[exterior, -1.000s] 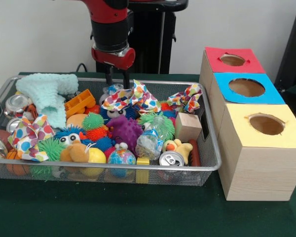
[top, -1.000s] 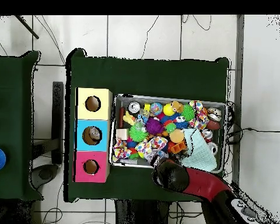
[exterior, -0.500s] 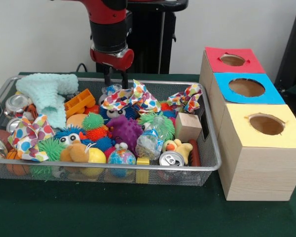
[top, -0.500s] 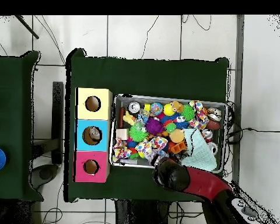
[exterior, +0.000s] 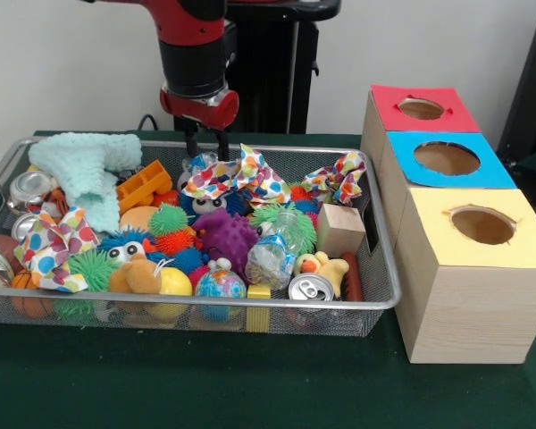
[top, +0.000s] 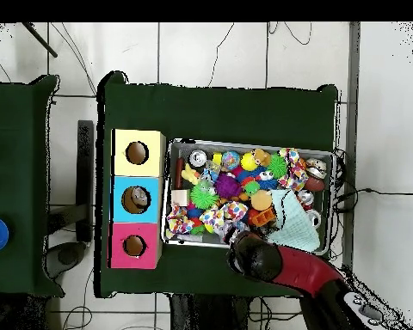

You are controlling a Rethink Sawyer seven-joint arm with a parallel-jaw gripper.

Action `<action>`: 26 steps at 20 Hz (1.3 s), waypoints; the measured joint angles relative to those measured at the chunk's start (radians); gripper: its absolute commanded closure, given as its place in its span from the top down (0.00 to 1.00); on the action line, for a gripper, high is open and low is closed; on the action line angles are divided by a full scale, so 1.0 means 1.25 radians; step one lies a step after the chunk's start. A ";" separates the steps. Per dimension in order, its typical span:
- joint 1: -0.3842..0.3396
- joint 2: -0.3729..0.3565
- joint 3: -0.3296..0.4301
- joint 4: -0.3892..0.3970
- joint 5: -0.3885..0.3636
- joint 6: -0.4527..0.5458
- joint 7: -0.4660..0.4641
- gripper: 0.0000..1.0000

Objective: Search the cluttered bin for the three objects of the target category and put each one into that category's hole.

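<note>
Pincer [exterior: 206, 143] sits wide open and empty just above the polka-dot cloth [exterior: 235, 177] at the bin's [exterior: 375, 299] back rim. Looks light, floppy; I'd pinch a bunched fold.

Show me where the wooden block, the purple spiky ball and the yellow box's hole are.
wooden block [exterior: 341, 229], front view, on its front face.
purple spiky ball [exterior: 223, 236], front view, on its middle.
yellow box's hole [exterior: 482, 225], front view, on the dark opening.
</note>
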 measured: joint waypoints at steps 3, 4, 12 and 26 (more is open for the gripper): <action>-0.011 0.003 0.009 0.000 0.000 0.000 0.000 1.00; -0.015 0.004 0.012 0.000 0.000 0.000 0.000 1.00; -0.058 0.013 0.044 0.001 0.000 0.002 0.000 1.00; -0.075 0.021 0.057 0.000 -0.005 0.002 0.000 1.00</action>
